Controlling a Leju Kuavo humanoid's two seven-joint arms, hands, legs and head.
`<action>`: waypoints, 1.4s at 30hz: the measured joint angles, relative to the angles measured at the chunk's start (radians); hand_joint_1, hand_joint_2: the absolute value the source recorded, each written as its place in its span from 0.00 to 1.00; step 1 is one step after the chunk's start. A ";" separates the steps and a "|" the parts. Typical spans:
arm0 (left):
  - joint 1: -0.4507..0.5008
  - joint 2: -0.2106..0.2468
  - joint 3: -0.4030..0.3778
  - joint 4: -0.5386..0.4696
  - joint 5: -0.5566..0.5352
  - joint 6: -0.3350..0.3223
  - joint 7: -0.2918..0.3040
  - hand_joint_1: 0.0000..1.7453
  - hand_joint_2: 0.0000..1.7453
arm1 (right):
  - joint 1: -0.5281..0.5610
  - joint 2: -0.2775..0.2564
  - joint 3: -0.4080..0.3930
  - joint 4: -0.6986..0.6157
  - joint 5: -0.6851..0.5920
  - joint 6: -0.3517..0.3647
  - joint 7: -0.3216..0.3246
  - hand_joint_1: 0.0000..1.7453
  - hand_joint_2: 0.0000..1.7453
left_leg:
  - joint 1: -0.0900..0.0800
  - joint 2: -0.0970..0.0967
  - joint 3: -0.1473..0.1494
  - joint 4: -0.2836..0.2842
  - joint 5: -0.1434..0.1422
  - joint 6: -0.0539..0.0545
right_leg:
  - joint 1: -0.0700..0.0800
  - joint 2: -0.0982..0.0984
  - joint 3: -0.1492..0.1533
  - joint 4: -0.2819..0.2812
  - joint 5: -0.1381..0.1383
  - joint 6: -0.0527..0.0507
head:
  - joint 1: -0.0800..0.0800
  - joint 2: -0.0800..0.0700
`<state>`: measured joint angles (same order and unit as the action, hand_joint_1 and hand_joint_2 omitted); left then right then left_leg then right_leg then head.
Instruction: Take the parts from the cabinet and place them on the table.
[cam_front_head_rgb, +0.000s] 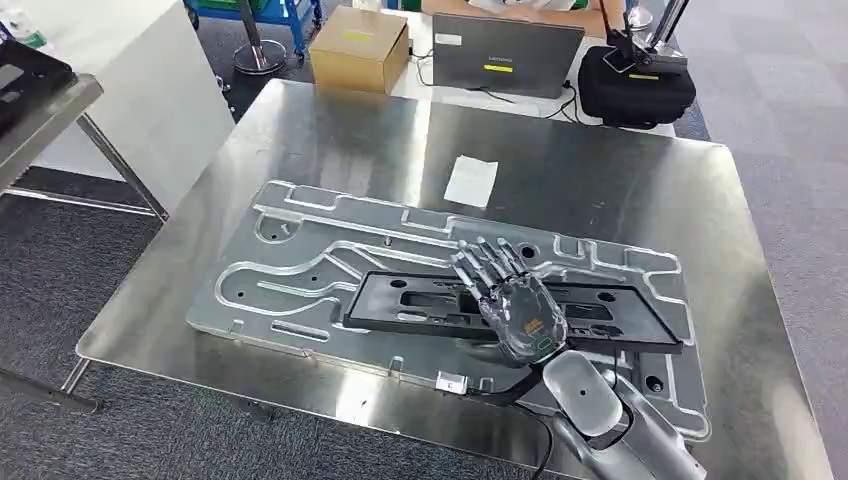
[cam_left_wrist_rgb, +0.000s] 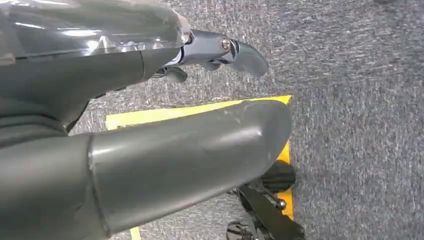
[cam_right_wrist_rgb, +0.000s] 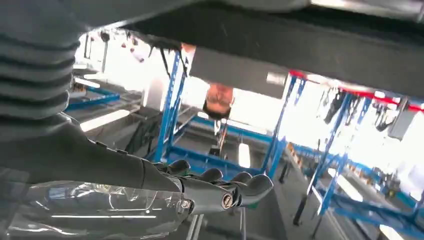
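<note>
Black part (cam_front_head_rgb: 420, 300) on steel table (cam_front_head_rgb: 330, 130), right robot hand (cam_front_head_rgb: 505, 295) spread above

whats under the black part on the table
The long black part is over a large grey moulded panel, which sits on the steel table. The right hand, fingers spread, covers the part's middle, so what lies beneath there cannot be seen.

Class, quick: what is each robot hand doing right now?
Left hand: hangs over the floor, holding nothing; fingers' state unclear.
Right hand: open, spread above the black part.
</note>
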<state>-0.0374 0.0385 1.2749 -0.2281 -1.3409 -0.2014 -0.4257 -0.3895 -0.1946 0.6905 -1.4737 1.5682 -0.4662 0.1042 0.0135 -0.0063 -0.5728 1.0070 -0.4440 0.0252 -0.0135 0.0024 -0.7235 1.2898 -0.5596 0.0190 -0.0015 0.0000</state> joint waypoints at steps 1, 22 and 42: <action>0.000 0.000 0.001 0.000 0.000 -0.002 0.000 0.00 0.00 | 0.004 0.005 -0.007 0.001 0.000 0.000 -0.006 0.00 0.00 | -0.001 -0.001 0.000 0.002 -0.001 -0.001 | 0.000 0.000 0.037 -0.069 0.041 -0.004 | -0.001 0.000; 0.003 0.001 0.024 0.000 0.003 -0.036 -0.008 0.00 0.00 | 0.052 0.091 -0.121 0.000 -0.112 0.100 -0.059 0.00 0.00 | 0.000 -0.002 0.041 0.021 -0.058 -0.033 | 0.003 -0.005 0.103 -0.258 0.133 -0.013 | -0.008 0.000; 0.009 -0.013 0.049 0.000 0.021 -0.048 -0.027 0.00 0.00 | 0.107 0.148 -0.147 -0.035 -0.216 0.131 -0.047 0.00 0.00 | -0.008 0.001 -0.052 0.165 -0.136 -0.040 | 0.008 -0.010 0.122 -0.284 0.130 -0.061 | -0.009 0.000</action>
<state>-0.0289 0.0259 1.3241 -0.2277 -1.3195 -0.2491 -0.4528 -0.2821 -0.0462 0.5432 -1.5091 1.3527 -0.3349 0.0576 0.0060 -0.0050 -0.6250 1.1721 -0.5797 -0.0146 -0.0057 -0.0072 -0.6018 1.0058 -0.4294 -0.0424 -0.0107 0.0000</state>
